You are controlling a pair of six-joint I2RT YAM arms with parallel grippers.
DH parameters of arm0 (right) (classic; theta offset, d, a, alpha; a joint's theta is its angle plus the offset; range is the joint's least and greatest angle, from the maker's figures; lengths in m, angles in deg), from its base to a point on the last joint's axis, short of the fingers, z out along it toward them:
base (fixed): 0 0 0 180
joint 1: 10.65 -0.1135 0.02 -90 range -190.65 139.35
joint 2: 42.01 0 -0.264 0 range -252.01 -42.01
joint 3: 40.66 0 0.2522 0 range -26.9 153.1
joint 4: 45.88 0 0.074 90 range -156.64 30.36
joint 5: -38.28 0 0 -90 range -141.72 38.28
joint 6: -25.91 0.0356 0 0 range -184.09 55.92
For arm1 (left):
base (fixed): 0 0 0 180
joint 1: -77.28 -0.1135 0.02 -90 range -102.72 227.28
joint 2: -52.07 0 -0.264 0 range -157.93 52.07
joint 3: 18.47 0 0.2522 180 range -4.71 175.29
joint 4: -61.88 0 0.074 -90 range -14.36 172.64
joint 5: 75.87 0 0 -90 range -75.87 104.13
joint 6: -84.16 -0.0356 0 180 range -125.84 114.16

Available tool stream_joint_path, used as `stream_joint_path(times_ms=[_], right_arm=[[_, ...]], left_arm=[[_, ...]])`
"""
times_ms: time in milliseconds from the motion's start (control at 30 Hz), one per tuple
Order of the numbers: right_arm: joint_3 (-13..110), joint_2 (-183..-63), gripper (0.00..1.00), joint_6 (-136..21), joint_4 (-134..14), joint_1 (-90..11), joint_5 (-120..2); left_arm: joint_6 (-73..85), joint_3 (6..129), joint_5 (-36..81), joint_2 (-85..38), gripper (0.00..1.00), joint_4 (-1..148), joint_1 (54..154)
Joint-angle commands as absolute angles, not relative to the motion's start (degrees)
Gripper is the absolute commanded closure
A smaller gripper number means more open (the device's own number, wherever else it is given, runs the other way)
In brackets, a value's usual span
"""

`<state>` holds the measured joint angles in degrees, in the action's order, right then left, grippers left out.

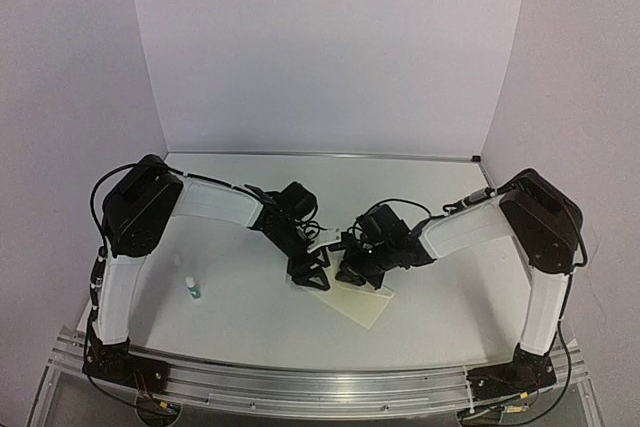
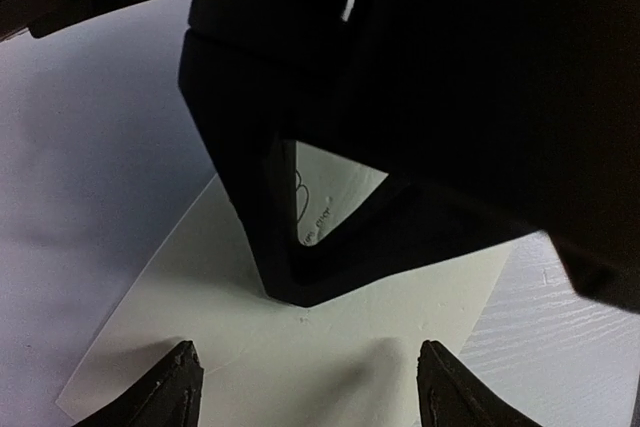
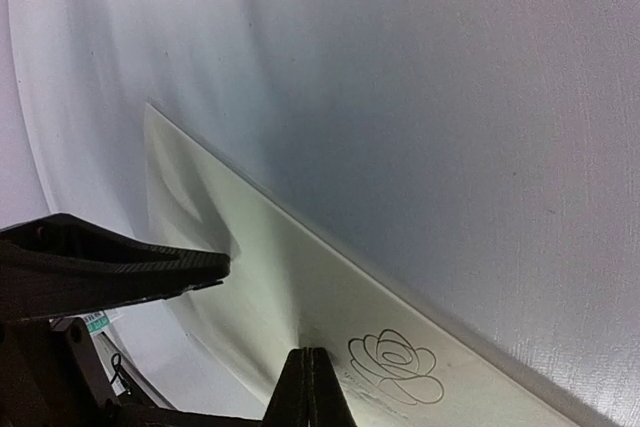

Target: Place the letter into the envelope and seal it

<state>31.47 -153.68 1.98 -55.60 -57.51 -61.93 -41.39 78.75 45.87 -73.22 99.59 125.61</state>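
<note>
Top external: envelope is lying flat, letter unseen, likely inside; closed right fingers are pressing it, left fingers gaping empty; sealing pending.

A white desk fills the middle of the scene, its surface matte and faintly textured. Pale lavender-white panels enclose it: a broad far panel, a left wall and a right wall angling inward. A thin dark seam runs where desk meets far panel. Along the near edge lies a brushed aluminium rail. The light is soft and even, casting mild shadows.
</note>
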Motion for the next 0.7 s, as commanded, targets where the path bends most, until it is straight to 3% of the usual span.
stream_joint_path(times_ms=[0,367,667], right_arm=[[35.2,-158.5,1.00,1.6,-57.2,-58.8,-63.5],[17.6,-147.7,1.00,6.6,-56.9,-59.2,-61.3],[25.4,-152.8,1.00,4.3,-57.5,-59.2,-61.9]], left_arm=[[-38.5,73.2,36.7,-82.3,0.27,112.7,126.3],[-38.1,73.0,35.7,-82.3,0.28,112.6,125.9],[-37.9,72.8,35.5,-82.4,0.28,112.8,125.8]])
